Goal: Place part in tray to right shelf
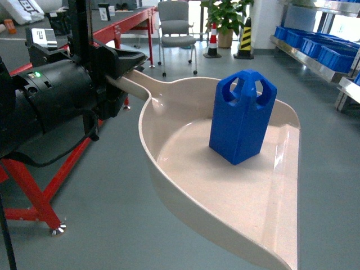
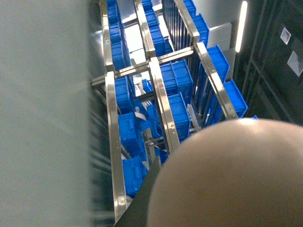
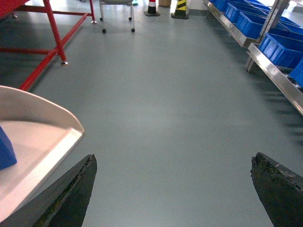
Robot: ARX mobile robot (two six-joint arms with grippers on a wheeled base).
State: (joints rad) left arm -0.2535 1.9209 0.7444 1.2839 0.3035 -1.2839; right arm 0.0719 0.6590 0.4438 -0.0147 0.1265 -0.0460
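1. in mid-air over the grey floor [image 1: 112,214], near the camera, the tray [image 1: 185,152] is carried by its long handle, which runs back left into the left hand [image 1: 121,64]; that hand is closed around the handle so the scoop can be borne level without a tabletop under it.
2. the part [image 1: 242,115] stands upright on the tray's flat bed, toward the right and far side, close to the open front edge; judging by the level hold, the raised curved rim on the left and near sides is what guards it from sliding off.
3. the right hand [image 3: 173,189] hangs to the right of the tray, its two dark fingers spread wide with nothing between them; it looks kept free and clear of the load.
4. the right shelf [image 1: 315,59] lies far right, a steel rack carrying blue crates [image 1: 326,50]; tray and part are well apart from it, so the delivery is not yet made.
5. a red-framed table [image 1: 121,25] runs along the left side from close by to the back, a grey chair [image 1: 175,34] and a potted plant [image 1: 225,17] stand far back, outside the likely path.
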